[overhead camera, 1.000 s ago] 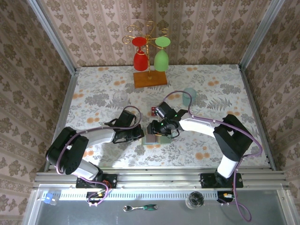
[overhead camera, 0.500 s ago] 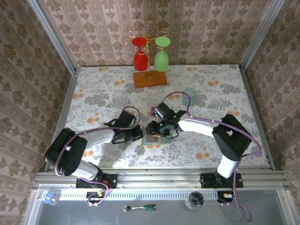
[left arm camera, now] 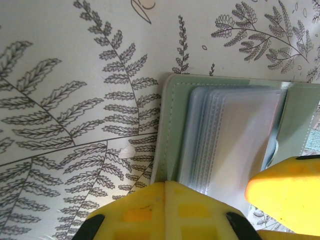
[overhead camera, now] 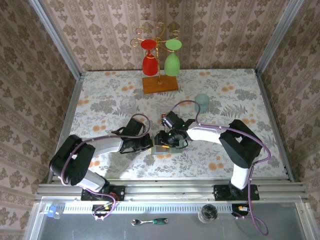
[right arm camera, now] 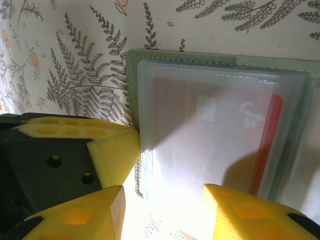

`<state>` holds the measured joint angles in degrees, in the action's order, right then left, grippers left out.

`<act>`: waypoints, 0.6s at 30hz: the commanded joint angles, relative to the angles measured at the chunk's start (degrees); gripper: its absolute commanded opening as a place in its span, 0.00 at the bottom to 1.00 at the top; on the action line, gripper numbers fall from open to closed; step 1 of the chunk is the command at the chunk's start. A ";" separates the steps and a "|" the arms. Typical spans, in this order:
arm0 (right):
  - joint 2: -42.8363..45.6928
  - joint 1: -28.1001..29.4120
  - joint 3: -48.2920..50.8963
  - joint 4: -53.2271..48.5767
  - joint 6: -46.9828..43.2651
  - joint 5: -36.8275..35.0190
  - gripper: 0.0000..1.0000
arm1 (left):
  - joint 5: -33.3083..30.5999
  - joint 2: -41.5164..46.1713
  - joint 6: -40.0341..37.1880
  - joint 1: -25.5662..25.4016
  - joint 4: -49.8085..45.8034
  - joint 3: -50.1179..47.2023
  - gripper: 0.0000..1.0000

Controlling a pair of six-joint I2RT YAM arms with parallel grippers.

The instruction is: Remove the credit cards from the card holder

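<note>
Two slim arms, left arm (overhead camera: 97,146) and right arm (overhead camera: 215,134), white shells between black joints, purple cables (overhead camera: 100,138) looping alongside, black bases (overhead camera: 235,192) bolted to the silver rail (overhead camera: 170,189), yellow ribbed jaws, black mount (right arm camera: 40,175) with two small screws (right arm camera: 54,160)

Damask-papered walls (overhead camera: 100,30) around a fern-and-flower printed table (overhead camera: 240,100)

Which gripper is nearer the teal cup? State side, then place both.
Right. The right gripper is over the card holder, left of the teal cup; the left gripper is farther left.
</note>
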<state>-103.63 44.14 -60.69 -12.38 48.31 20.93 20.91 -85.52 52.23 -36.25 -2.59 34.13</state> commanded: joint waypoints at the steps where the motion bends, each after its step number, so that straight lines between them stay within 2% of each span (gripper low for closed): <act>1: -0.11 0.38 0.10 -2.25 0.83 -3.65 0.44 | 0.10 -1.20 -2.60 1.00 -3.31 0.03 0.00; 6: 1.93 0.23 1.47 -3.39 0.58 -6.31 0.44 | 0.49 -1.67 -3.61 1.87 -4.05 0.50 0.00; 18: 2.72 -0.50 3.26 -3.03 0.52 -6.74 0.44 | 0.93 -1.57 -3.45 2.33 -3.99 0.88 0.00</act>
<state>-102.32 44.01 -58.72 -13.85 48.40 15.81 23.07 -86.06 50.06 -34.39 -3.22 34.28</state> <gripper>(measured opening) 0.445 0.050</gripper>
